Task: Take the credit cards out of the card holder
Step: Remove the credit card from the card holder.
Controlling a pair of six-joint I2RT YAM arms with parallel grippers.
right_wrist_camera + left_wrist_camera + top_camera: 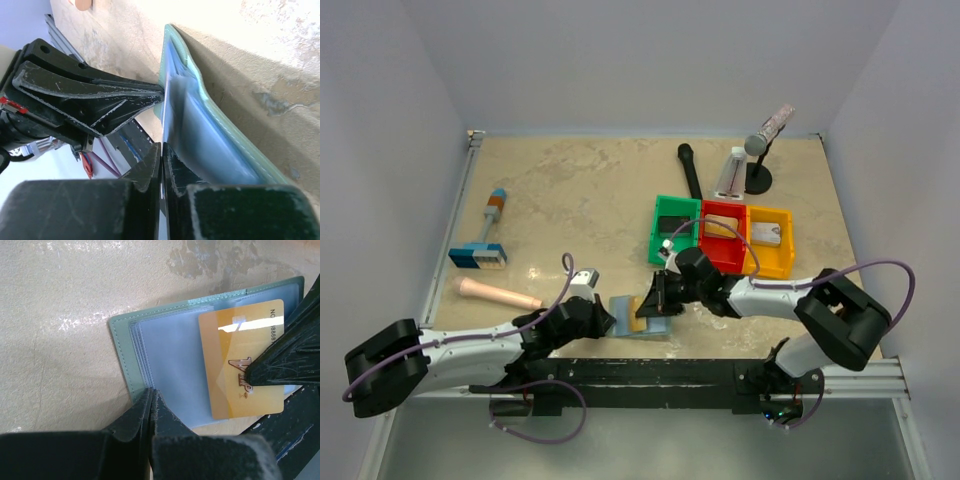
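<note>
Top cam: card holder (619, 308) is seen open near the table's (570, 200) front edge, btw both arms; tan-orange card (638, 316) lies just left of the right gripper (656, 298), long axis across its reach

Left wrist: left gripper (151, 393) is clamped on the holder's near panel

Right wrist: fingers (146, 175) are pressed together, prob pinching that card's edge

On the tan-orange card (225, 350), left wrist view, ornate gold-brown "VIP" near its middle, partly hidden toward 3 o'clock, small dark "NO" and a run of 8s set sideways along its 2 o'clock edge, tiny mark below unreadable
</note>
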